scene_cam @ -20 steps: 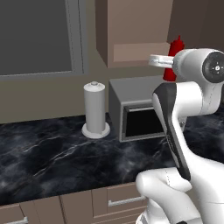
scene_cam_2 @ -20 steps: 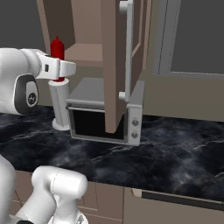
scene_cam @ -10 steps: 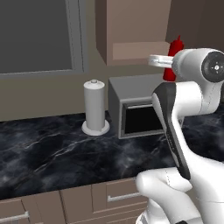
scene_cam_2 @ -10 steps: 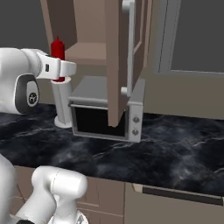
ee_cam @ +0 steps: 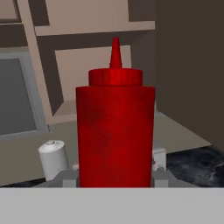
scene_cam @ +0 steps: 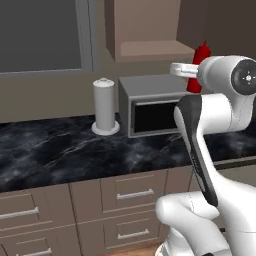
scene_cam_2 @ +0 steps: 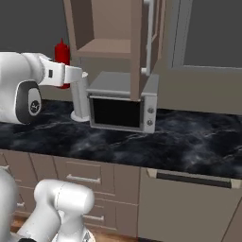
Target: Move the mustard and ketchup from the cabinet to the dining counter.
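The ketchup [ee_cam: 114, 131], a red squeeze bottle with a pointed cap, stands upright in the middle of the hand view. My gripper [ee_cam: 114, 180] is shut on its lower body. The ketchup [scene_cam: 201, 54] is held high beside the arm's wrist, right of the microwave, and my gripper [scene_cam: 196, 80] grasps it. From the other side the ketchup [scene_cam_2: 61, 50] rises above my gripper [scene_cam_2: 64, 77]. The brown cabinet [scene_cam_2: 137, 42] hangs open above the microwave with a bare shelf [scene_cam: 150, 49]. The mustard and the dining counter are out of view.
A grey microwave [scene_cam: 150, 105] and a white paper towel roll [scene_cam: 104, 106] stand on the narrow black marble worktop [scene_cam: 60, 150]. Brown drawers [scene_cam: 130, 195] sit below it. The open cabinet door [scene_cam_2: 150, 38] juts out above the microwave [scene_cam_2: 120, 106]. A window [scene_cam: 40, 35] is at left.
The whole picture has shifted, so the camera has moved: the worktop sits farther off and more of the drawers show. The ketchup stays in my gripper at the same spot.
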